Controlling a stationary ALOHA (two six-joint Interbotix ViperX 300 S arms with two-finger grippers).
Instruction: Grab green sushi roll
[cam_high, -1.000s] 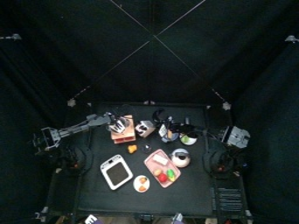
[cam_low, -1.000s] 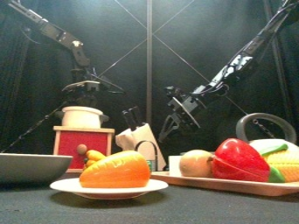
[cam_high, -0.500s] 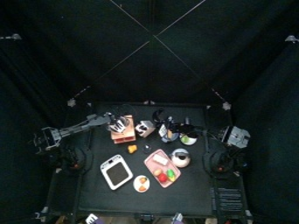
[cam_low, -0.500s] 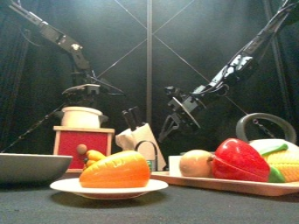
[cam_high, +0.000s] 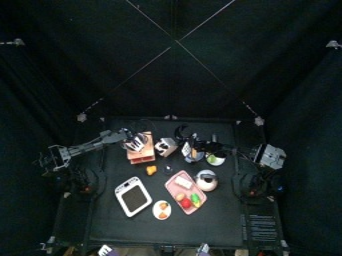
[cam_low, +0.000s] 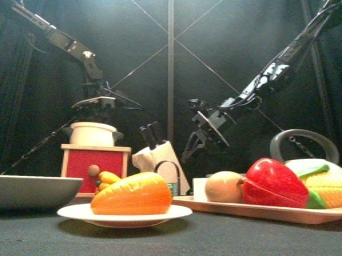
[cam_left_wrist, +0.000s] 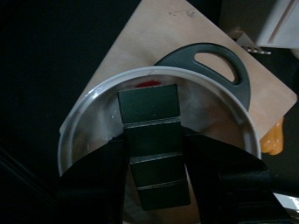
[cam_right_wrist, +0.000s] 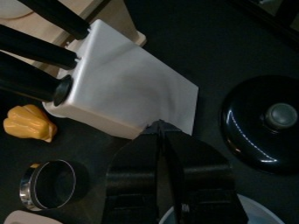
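Observation:
The green sushi roll (cam_high: 215, 158), in four dark green pieces, lies in the cream pot under my left gripper; it shows large and plain in the left wrist view. My right gripper (cam_high: 189, 141) hangs by the white knife block (cam_right_wrist: 117, 83), with its jaws together and nothing between them (cam_right_wrist: 162, 149). In the front view it (cam_low: 201, 128) is above and behind the block (cam_low: 159, 160). My left gripper (cam_left_wrist: 149, 103) is mostly open and hovers over this pot, on a wooden box with a red drawer.
A pink tray (cam_low: 254, 210) holds a red pepper (cam_low: 277, 183) and an onion (cam_low: 225, 186). A plate (cam_low: 123, 215) with orange food and a grey dish (cam_low: 34, 188) stand at the front. A black lid (cam_right_wrist: 271, 118), a metal ring (cam_right_wrist: 47, 182) and a yellow pepper (cam_right_wrist: 28, 123) lie near the knife block.

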